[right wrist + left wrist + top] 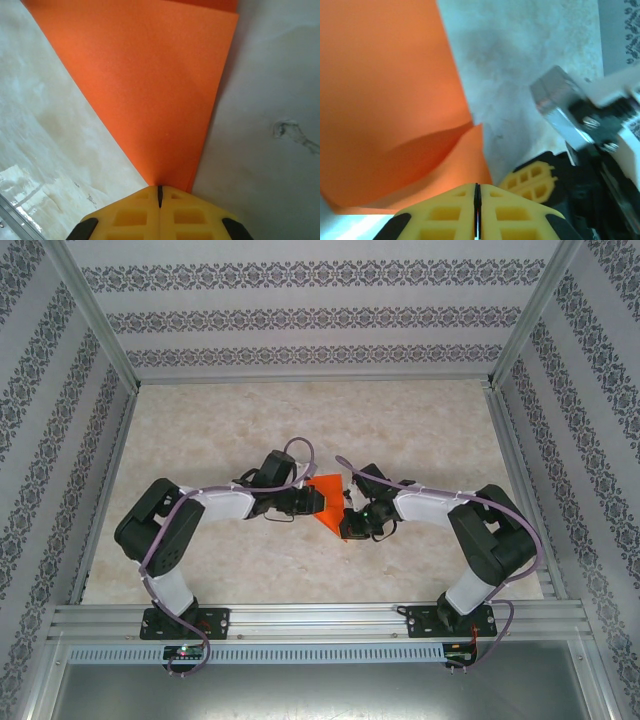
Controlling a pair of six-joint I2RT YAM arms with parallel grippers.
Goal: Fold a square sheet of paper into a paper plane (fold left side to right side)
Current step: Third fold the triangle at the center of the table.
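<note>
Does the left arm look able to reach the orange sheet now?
Likely yes: the left pincer is closing at the edge of the orange sheet, seemingly on a lifted flap; nothing stands between.

The bright orange sheet of paper (328, 502) lies near the middle of the table (250, 420). It is folded into a layered, pointed wedge, and one flap seems to bow up along a soft crease.

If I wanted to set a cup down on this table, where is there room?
The widest bare stretch of table lies between the back wall and the left arm and right arm. A smaller patch sits by the front rail, between the arm bases. The middle is crowded: the left end effector and right end effector meet at the orange paper.
</note>
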